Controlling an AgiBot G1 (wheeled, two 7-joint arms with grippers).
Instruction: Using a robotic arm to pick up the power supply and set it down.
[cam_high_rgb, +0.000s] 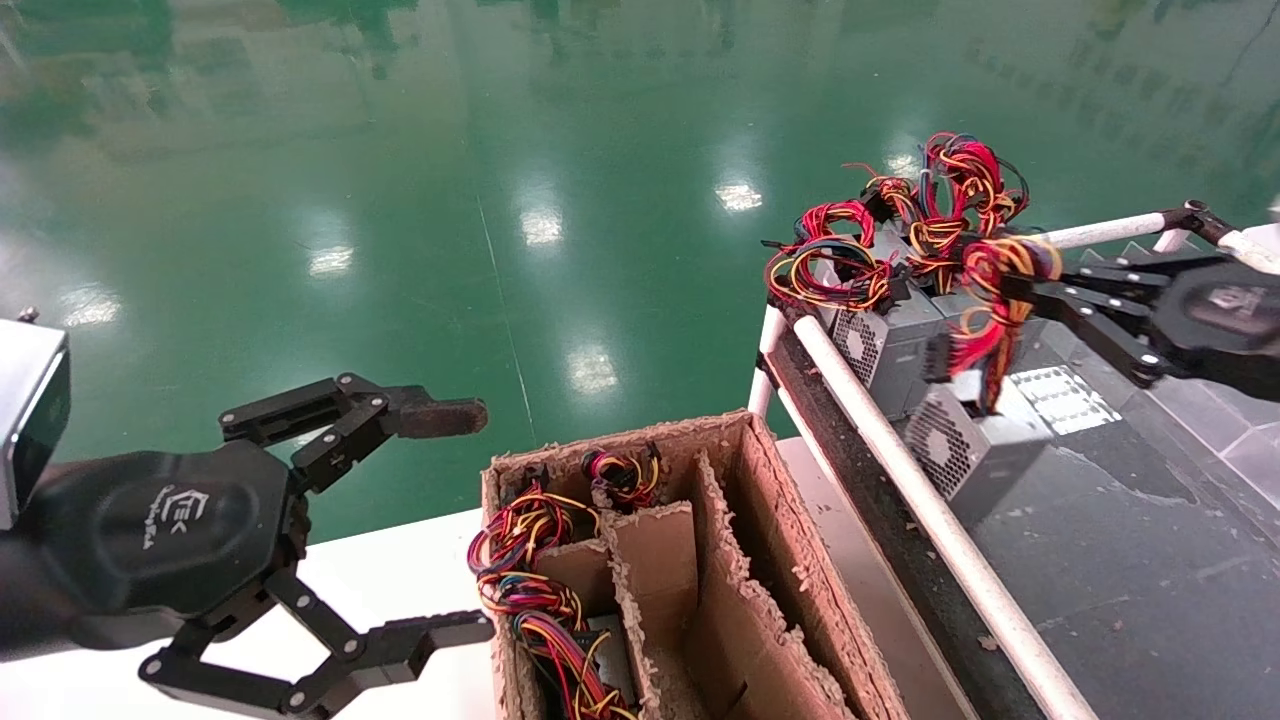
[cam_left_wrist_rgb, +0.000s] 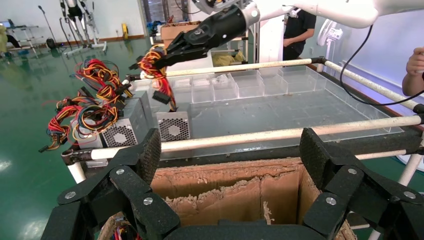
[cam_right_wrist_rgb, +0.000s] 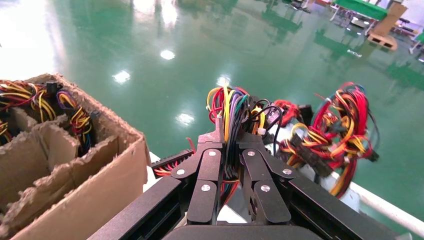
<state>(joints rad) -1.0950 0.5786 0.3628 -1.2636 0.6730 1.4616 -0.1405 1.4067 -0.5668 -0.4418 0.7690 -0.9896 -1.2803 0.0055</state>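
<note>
Right gripper (cam_high_rgb: 1010, 285) clamped on wire bundle (cam_high_rgb: 1000, 300) of power supply (cam_high_rgb: 965, 445).

Box hanging above black tray (cam_high_rgb: 1120, 560) beside identical units (cam_high_rgb: 890, 340). Left gripper (cam_high_rgb: 455, 525) wide open, empty, beside cardboard box (cam_high_rgb: 760, 600).

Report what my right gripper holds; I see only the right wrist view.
Observer: The right gripper is shut on the wires of a supply by the white rail.
Operator: Locate the left gripper.
Observer: The left gripper is open, beside the carton.
Operator: Check the carton's right slot.
Observer: No supply shows there; wire bundles fill the left slots.
</note>
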